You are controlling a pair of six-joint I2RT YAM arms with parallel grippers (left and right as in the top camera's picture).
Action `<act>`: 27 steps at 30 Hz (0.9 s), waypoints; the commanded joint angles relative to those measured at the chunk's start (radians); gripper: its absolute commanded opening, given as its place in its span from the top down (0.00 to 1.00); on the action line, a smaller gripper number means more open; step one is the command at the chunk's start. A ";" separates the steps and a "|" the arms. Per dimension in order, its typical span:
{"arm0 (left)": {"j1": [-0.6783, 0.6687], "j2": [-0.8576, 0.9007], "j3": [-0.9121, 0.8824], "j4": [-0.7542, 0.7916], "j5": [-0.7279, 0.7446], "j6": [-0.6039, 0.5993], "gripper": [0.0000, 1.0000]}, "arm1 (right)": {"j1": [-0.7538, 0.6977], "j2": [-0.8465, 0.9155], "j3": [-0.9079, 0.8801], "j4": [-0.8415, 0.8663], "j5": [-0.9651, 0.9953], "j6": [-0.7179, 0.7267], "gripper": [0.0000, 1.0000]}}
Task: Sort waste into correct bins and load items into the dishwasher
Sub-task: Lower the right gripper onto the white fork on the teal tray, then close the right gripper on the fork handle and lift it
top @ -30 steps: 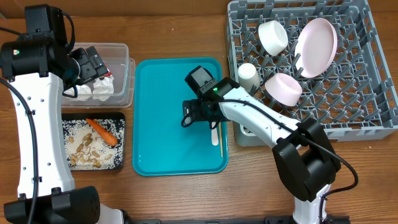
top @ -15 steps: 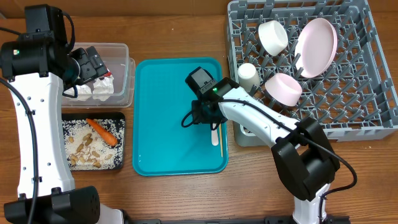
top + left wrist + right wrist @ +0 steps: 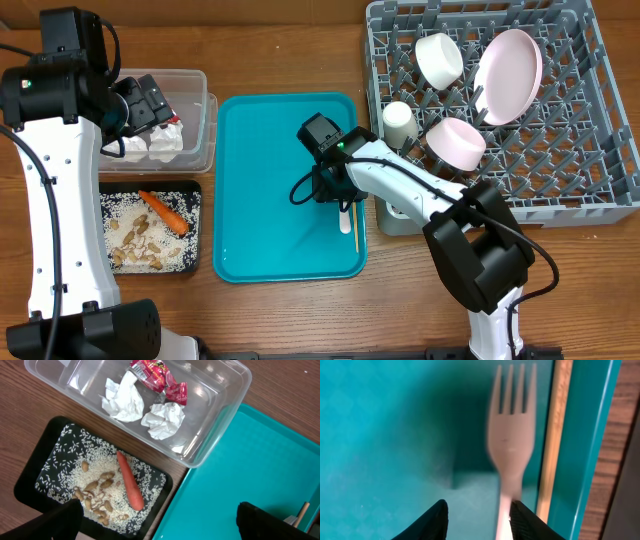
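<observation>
Overhead, my right hand (image 3: 332, 190) covers the head of the fork (image 3: 344, 213) at the right edge of the teal tray (image 3: 250, 200) — the wrist view shows it between my parted fingers (image 3: 431, 522), ungripped, wooden stick (image 3: 555, 435) alongside.

The serving tray (image 3: 260, 200) is teal, the plastic fork (image 3: 510, 445) white, the wooden stick (image 3: 553, 435) pale tan. The carrot (image 3: 129, 482) is orange, the shallow tray (image 3: 30, 487) black, speckled with white rice (image 3: 92, 466).

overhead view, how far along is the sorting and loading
Done: napkins and wrapper in the tub, carrot and scraps in the black tray, plate, bowls and cup in the rack. In hand: right fingers straddle the fork. To load: fork and wooden stick.
</observation>
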 commanded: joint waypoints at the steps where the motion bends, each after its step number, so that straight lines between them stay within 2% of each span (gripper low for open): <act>1: -0.003 -0.010 0.015 -0.001 -0.006 0.018 0.00 | 0.004 0.027 -0.001 0.002 0.003 0.006 0.57; 12: -0.003 -0.010 0.015 -0.001 -0.006 0.018 0.00 | 0.004 0.027 -0.001 -0.002 0.002 0.004 0.57; 16: -0.003 -0.010 0.015 -0.001 -0.006 0.018 0.00 | 0.005 0.027 -0.001 -0.013 -0.025 -0.043 0.58; 22: -0.003 -0.010 0.015 -0.001 -0.006 0.018 0.00 | 0.021 0.027 -0.002 -0.013 -0.012 -0.048 0.71; 27: -0.003 -0.010 0.015 -0.001 -0.006 0.018 0.00 | 0.021 0.027 -0.002 -0.013 -0.012 -0.048 0.75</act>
